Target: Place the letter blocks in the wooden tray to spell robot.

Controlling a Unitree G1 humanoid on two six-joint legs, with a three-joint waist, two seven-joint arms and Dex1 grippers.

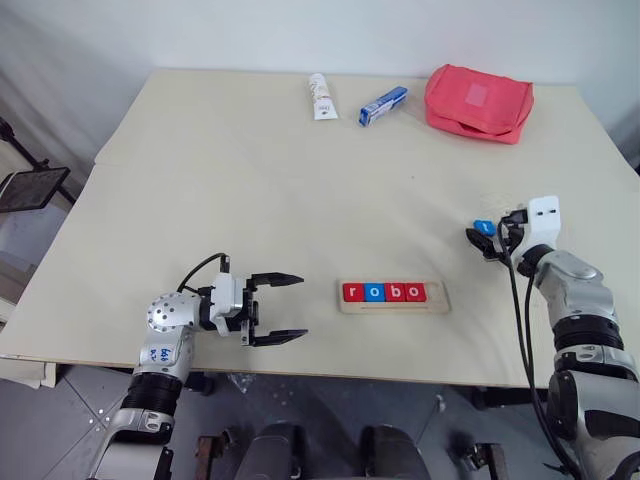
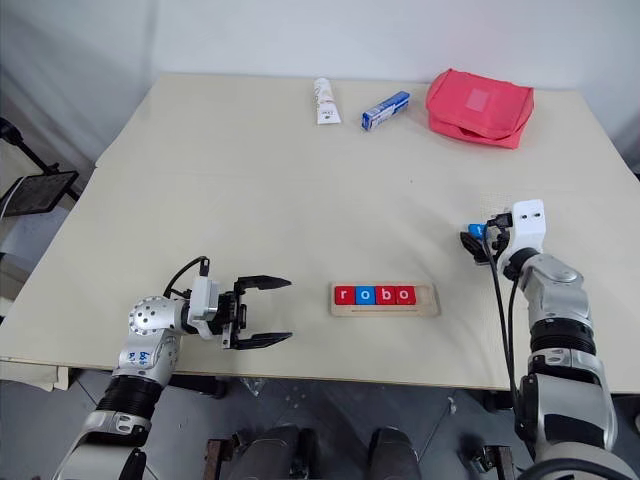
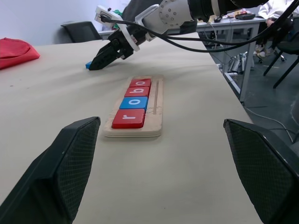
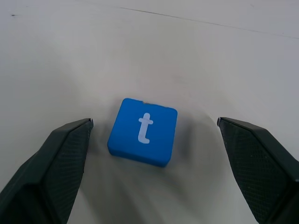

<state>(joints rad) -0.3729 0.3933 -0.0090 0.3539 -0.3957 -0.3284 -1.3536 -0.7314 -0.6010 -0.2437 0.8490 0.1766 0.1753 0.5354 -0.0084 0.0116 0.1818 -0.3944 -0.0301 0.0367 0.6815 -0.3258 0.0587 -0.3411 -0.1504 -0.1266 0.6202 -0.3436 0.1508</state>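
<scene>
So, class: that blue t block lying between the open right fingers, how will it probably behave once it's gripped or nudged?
The blue t block looks like a rigid, flat-sided tile, so it probably won't bend or roll. Lying flat on the table, it would likely slide rather than tip. It looks small between the right gripper fingers, so probably light; its smooth faces might slip.

pale beige table spans the work area, edges running off to a grey floor below; plain white wall behind the far edge; dark stand with a black panel off the left side; in the left wrist view, past the open jaws and beyond the table, a black office chair, a grey desk with metal legs, a seated person at it; lighting even, soft shadows
</scene>
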